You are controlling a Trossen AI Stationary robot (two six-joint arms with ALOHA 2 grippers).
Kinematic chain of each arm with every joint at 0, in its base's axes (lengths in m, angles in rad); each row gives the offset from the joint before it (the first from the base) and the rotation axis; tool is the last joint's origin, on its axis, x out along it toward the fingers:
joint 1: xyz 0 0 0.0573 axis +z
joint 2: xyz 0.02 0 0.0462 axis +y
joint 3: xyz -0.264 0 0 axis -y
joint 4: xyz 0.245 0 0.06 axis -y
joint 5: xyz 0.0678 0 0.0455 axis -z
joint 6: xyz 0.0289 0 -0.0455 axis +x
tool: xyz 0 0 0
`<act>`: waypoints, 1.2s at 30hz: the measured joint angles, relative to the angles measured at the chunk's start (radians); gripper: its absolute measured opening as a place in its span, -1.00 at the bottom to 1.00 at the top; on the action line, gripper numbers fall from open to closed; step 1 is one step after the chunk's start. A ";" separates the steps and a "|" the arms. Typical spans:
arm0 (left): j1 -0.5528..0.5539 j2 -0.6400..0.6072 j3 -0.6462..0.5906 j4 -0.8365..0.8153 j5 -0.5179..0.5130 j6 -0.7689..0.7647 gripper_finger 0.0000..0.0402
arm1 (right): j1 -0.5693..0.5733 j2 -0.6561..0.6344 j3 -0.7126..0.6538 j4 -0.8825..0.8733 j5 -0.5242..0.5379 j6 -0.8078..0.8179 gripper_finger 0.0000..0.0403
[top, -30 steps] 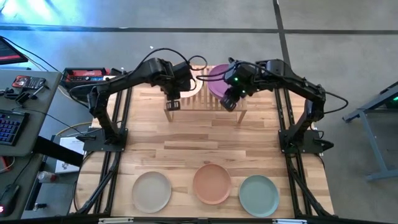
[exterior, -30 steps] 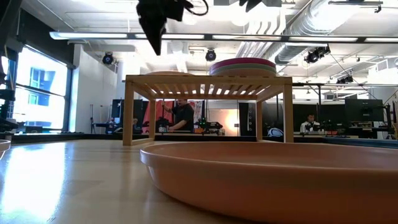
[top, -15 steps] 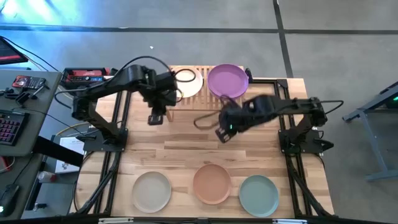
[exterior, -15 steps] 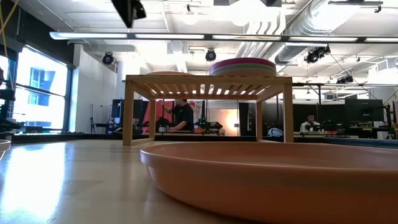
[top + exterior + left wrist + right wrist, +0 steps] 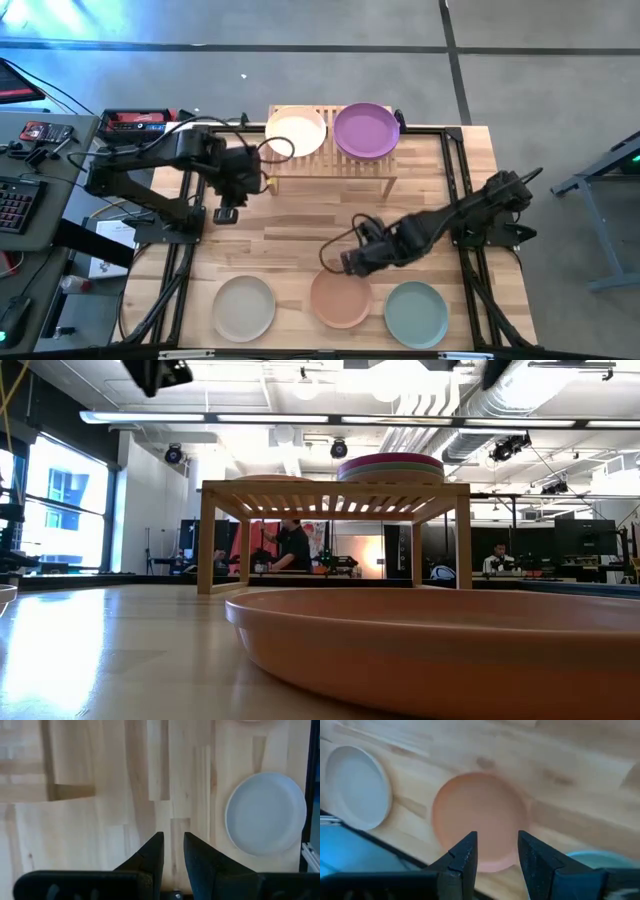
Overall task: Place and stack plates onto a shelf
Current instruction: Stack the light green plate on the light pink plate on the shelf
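The light-wood shelf [image 5: 330, 165] stands at the table's far edge. Its slatted top carries a beige plate [image 5: 296, 131] on the left and a stack topped by a purple plate [image 5: 366, 130] on the right; the stack [image 5: 390, 466] shows green under the purple. Three plates lie flat along the near edge: beige [image 5: 244, 307], terracotta [image 5: 340, 295] and grey-teal [image 5: 416, 313]. My right gripper [image 5: 350, 262] hovers open just beyond the terracotta plate [image 5: 480, 820]. My left gripper [image 5: 225, 213] hangs over bare table left of the shelf, its fingers [image 5: 173, 845] a narrow gap apart.
Both arms are high in the low view, the left [image 5: 160, 372] and the right [image 5: 495, 370]. Bare wood lies between the shelf and the near row of plates. Black frame rails [image 5: 185, 250] run along both table sides. A desk with a keyboard [image 5: 15, 200] stands left of the table.
Both grippers have left the shelf. The left one has swung toward the table's left and near side. The right one has travelled from the purple stack toward the near edge and now stands by the terracotta plate. No plate has moved.
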 joint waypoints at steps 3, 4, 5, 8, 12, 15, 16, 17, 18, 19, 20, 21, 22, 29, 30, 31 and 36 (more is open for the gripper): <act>-0.037 -0.026 -0.053 0.018 0.000 -0.038 -0.68 | 0.041 0.000 -0.062 0.060 -0.001 0.097 -0.41; -0.050 -0.033 -0.070 0.025 0.000 -0.051 -0.68 | 0.053 0.000 -0.080 0.081 -0.001 0.131 -0.41; -0.062 -0.037 -0.084 0.035 0.000 -0.065 -0.68 | 0.067 0.000 -0.101 0.096 -0.002 0.167 -0.41; -0.100 -0.053 -0.129 0.062 0.000 -0.093 -0.68 | 0.106 0.001 -0.155 0.137 -0.003 0.272 -0.41; -0.144 -0.053 -0.171 0.094 0.000 -0.129 -0.68 | 0.159 0.015 -0.201 0.201 -0.005 0.381 -0.41; -0.175 -0.053 -0.201 0.123 -0.003 -0.145 -0.68 | 0.195 0.050 -0.210 0.221 -0.032 0.444 -0.41; -0.185 -0.053 -0.209 0.130 -0.003 -0.151 -0.68 | 0.206 0.064 -0.210 0.223 -0.047 0.468 -0.41; -0.195 -0.053 -0.217 0.136 -0.003 -0.158 -0.68 | 0.216 0.078 -0.211 0.225 -0.055 0.486 -0.41; -0.203 -0.053 -0.222 0.143 -0.002 -0.162 -0.68 | 0.223 0.093 -0.211 0.227 -0.068 0.496 -0.41; -0.211 -0.053 -0.227 0.152 -0.002 -0.163 -0.68 | 0.229 0.104 -0.211 0.225 -0.075 0.496 -0.41; -0.219 -0.053 -0.232 0.165 -0.003 -0.163 -0.68 | 0.233 0.115 -0.211 0.219 -0.079 0.496 -0.41; -0.225 -0.053 -0.236 0.171 -0.002 -0.162 -0.68 | 0.236 0.125 -0.211 0.218 -0.091 0.496 -0.41; -0.231 -0.053 -0.237 0.170 -0.002 -0.162 -0.68 | 0.238 0.134 -0.211 0.219 -0.095 0.496 -0.41; -0.250 -0.053 -0.237 0.187 -0.009 -0.169 -0.68 | 0.238 0.202 -0.211 0.218 -0.133 0.496 -0.41; -0.250 -0.053 -0.237 0.187 -0.010 -0.169 -0.68 | 0.238 0.213 -0.211 0.219 -0.153 0.497 -0.41; -0.250 -0.053 -0.237 0.187 -0.010 -0.169 -0.68 | 0.238 0.222 -0.211 0.218 -0.177 0.501 -0.41; -0.250 -0.053 -0.237 0.187 -0.010 -0.169 -0.68 | 0.239 0.257 -0.211 0.231 -0.227 0.541 -0.41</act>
